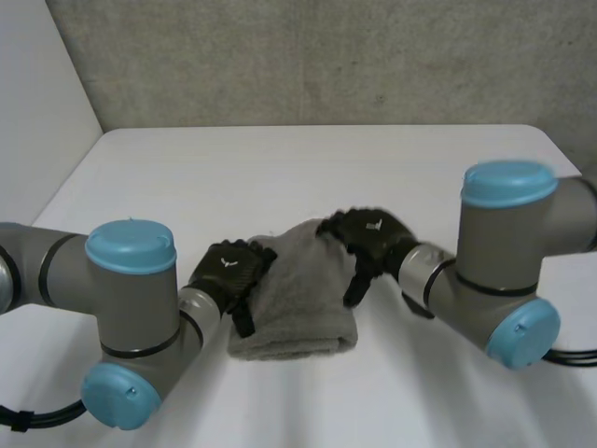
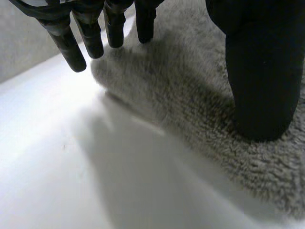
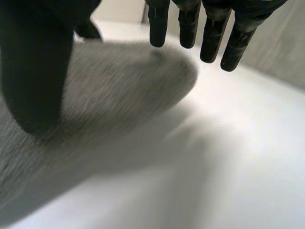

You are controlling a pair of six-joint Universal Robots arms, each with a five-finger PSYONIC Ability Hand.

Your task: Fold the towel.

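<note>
One grey towel [image 1: 297, 291], folded over, lies toward 6 o'clock on the white table [image 1: 280, 168].
The left hand [image 1: 229, 271] sits at the towel's 9 o'clock edge and the right hand [image 1: 369, 233] at 2 o'clock. Each hand is slack, with straight fingers and its thumb over the pile, grasping nothing. One small white mark on each hand's back is unreadable.

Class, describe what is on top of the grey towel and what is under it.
On the towel: the left robot hand at its left edge, the right robot hand above its far right corner, fingers straight. Under it: the white table; anything between its layers is covered.
</note>
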